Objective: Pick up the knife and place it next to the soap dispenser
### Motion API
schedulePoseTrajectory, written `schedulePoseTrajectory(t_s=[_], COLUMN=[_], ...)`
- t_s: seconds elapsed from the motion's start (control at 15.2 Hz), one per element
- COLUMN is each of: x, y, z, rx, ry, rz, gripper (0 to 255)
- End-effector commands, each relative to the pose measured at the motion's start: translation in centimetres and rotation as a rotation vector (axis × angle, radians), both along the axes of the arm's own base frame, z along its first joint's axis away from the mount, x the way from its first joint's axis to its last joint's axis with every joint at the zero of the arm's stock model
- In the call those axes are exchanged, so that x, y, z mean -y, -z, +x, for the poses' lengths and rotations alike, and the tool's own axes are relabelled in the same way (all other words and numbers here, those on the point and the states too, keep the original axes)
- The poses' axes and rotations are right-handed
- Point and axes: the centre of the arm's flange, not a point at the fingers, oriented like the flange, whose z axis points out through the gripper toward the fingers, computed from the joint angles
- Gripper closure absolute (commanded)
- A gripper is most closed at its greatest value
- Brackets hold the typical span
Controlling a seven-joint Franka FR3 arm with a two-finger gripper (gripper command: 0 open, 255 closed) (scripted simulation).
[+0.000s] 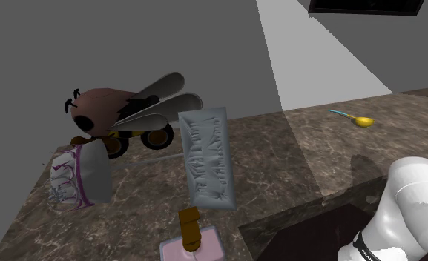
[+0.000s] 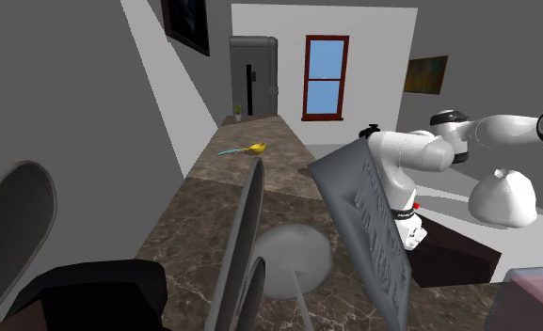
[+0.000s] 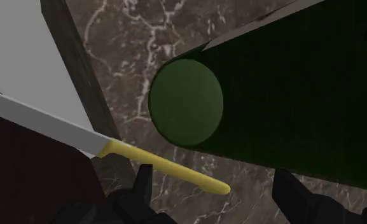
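The knife has a yellow handle (image 3: 169, 167) and a long grey blade (image 3: 42, 124). It lies on the dark marble counter (image 3: 131, 38), and the blade reaches out past the counter's edge. My gripper (image 3: 217, 197) is open just above it. The handle's tip lies between the two black fingers (image 3: 144, 191), close to one of them, and neither clasps it. The soap dispenser (image 1: 192, 237), pink with a brown pump, stands at the counter's near edge in the shoulder view. My white arm (image 1: 412, 215) shows at the shoulder view's lower right.
A dark green cylinder (image 3: 239, 95) sits close beyond the fingers. On the counter are a grey embossed pack (image 1: 207, 159), a bee toy (image 1: 116, 111), a purple-and-white bag (image 1: 75, 178) and a yellow spoon (image 1: 357, 119) farther along.
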Motion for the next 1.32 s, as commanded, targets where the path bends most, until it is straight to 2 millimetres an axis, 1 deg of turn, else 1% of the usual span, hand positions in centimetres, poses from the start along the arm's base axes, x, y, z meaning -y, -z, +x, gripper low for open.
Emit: schedulePoseTrajectory(t_s=[0.0, 0.13, 0.26, 0.46, 0.53, 0.92, 0.99, 1.25], x=[1.5, 3.3, 5.2, 8.3, 8.6, 7.2, 6.8, 6.8], y=[1.7, 3.1, 4.6, 6.8, 7.0, 9.8, 10.6, 10.6], z=[-1.1, -2.2, -2.7, -2.6, -2.6, -2.4, -2.3, -2.3], rx=[0.044, 0.084, 0.124, 0.184, 0.191, 0.191, 0.191, 0.191], ry=[-0.221, -0.440, -0.659, -0.988, -1.023, -1.023, -1.023, -1.023], rz=[-0.020, -0.039, -0.058, -0.086, -0.089, -0.089, -0.089, -0.089], gripper=[0, 0, 0, 0, 0, 0, 0, 0])
